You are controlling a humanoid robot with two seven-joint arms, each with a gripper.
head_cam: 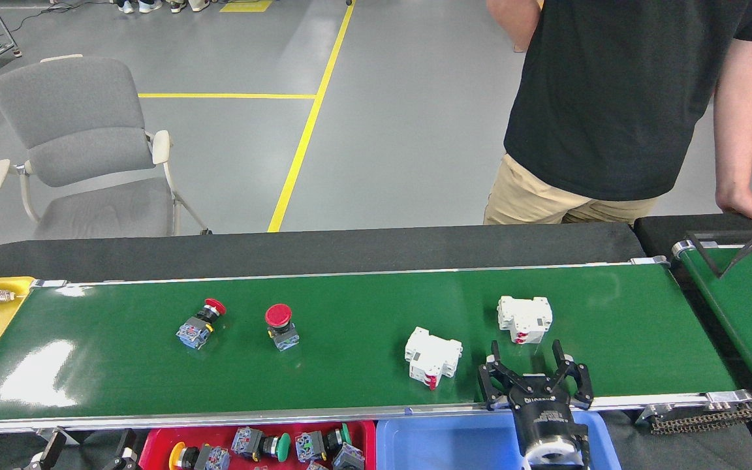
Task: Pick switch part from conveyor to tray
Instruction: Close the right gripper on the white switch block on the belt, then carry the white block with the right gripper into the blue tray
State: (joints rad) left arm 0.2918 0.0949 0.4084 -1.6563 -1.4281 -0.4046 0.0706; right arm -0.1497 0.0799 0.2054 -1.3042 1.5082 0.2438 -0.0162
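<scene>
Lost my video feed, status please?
Right gripper open, empty, over the conveyor just short of the nearer white breaker. Left gripper barely visible. Path clear.

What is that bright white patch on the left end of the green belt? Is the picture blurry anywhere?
Head view: the patch is glare, overhead light reflecting off the glossy conveyor, not a thing lying there. Head view: focus is sharp throughout; the red push buttons and white circuit breakers read crisply. Head view: shadows are soft and short, and the open right gripper shows clear edges.
</scene>
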